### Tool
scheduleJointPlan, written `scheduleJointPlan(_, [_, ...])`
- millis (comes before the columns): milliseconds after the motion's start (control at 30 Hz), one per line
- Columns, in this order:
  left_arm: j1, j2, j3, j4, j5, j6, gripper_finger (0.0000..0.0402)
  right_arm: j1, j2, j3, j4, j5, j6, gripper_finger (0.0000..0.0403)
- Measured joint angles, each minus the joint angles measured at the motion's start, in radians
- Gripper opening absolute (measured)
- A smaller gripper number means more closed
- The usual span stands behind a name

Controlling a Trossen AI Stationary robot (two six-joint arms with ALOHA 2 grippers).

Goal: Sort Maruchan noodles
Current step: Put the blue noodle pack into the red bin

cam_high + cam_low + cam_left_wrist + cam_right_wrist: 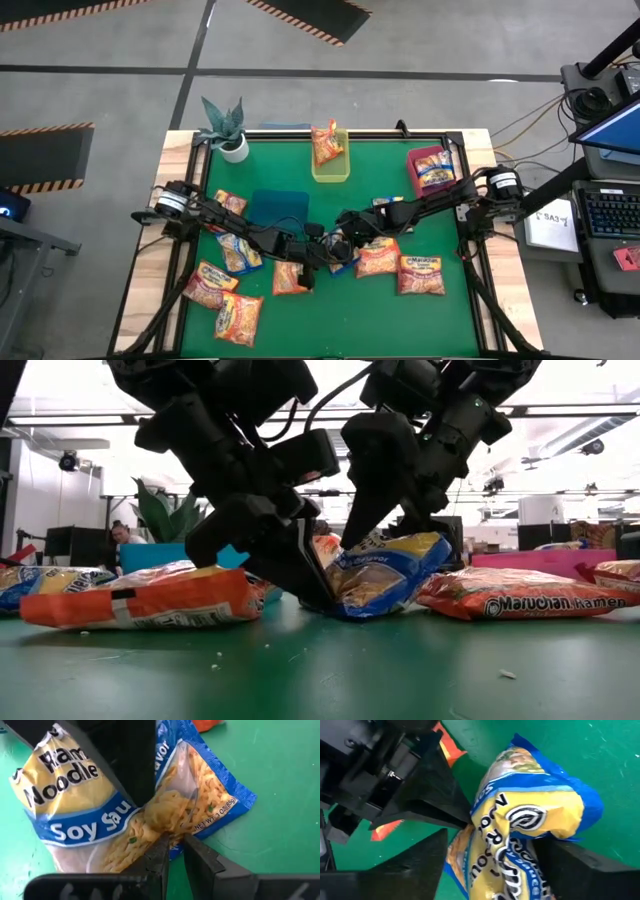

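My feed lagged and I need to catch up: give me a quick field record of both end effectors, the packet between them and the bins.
left end effector: mid-table, pinching the blue-edged packet's edge
right end effector: closing on the same packet from the other side
blue-edged packet: tilted, one end lifted off the mat
yellow bin: one packet in it
red bin: one packet in it
blue bin: nothing visible inside
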Motion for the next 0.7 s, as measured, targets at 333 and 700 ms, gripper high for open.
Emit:
scheduleJointPlan(333, [0.001, -0.010, -0.001, 0.021, -0.012, 0.001, 0.0038, 0.000, -0.007, 0.000, -0.005, 0.002, -0.031, 0.0048])
scheduleJointPlan(700, [-0.004, -0.238, -0.001, -0.103, -0.108, 0.155, 0.0039, -0.027, -0.175, 0.000, -0.171, 0.003, -0.068, 0.0010])
